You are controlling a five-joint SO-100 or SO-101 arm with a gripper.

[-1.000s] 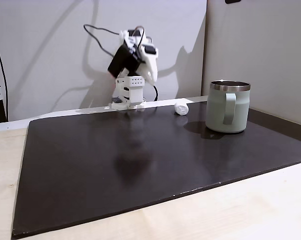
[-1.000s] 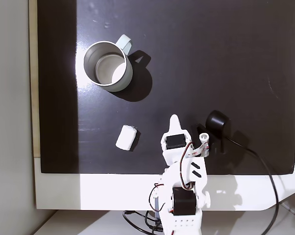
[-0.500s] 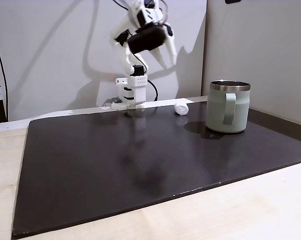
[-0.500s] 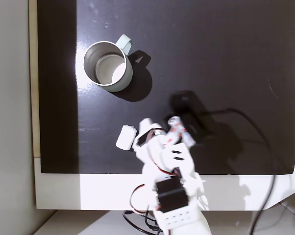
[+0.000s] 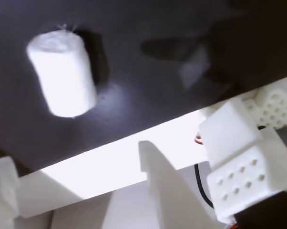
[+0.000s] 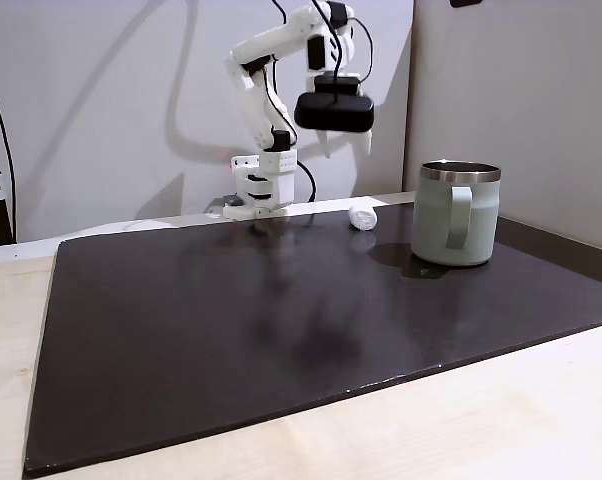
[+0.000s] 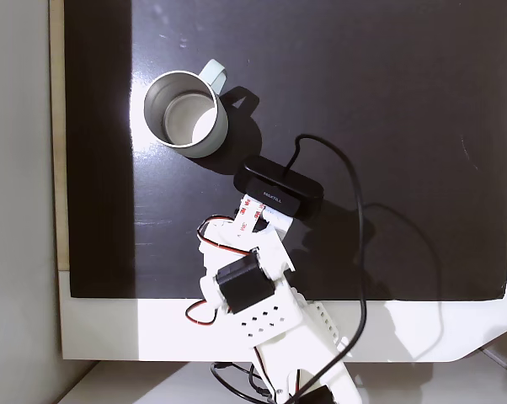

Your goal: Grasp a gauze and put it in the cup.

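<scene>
Your items, largest first. Dark mat (image 6: 281, 330): covers most of the bench. Arm (image 6: 271, 100): rises from the mat's far edge. Cup (image 6: 457, 213): upright near the mat's far right corner in a fixed view. Gripper (image 5: 76, 176): raised over the gauze, fingers spread, holding nothing. Gauze (image 5: 62, 74): lying on the mat by its far edge, just beside the cup.

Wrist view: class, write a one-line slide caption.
Open gripper hangs above the gauze lying on the dark mat.
</scene>
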